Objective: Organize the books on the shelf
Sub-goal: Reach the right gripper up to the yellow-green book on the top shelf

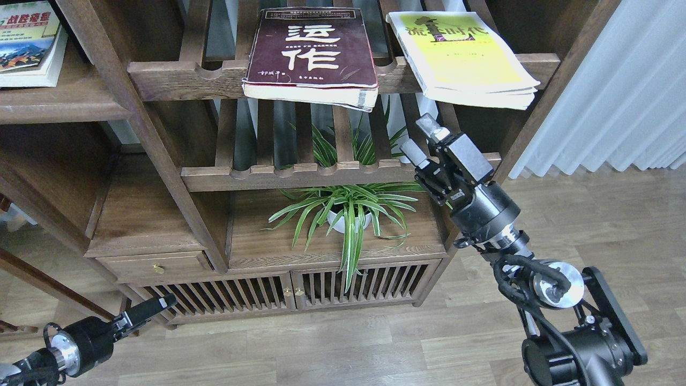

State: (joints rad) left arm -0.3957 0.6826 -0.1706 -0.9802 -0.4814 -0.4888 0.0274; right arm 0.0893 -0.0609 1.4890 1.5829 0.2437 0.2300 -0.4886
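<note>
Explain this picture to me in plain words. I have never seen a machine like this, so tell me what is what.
The single picture is taken from the robot's own head, looking forward and down at a wooden bookcase. The black arms are its own. The right pincer is raised just under the yellow-green book, open and holding nothing. The left pincer hangs low near the floor; whether it is open cannot be told. The yellow-green book and the maroon book lie on a slatted rack, jutting over its front rail. A book with a colourful picture cover rests on the flat shelf at far left. A potted plant stands lower down.
</note>
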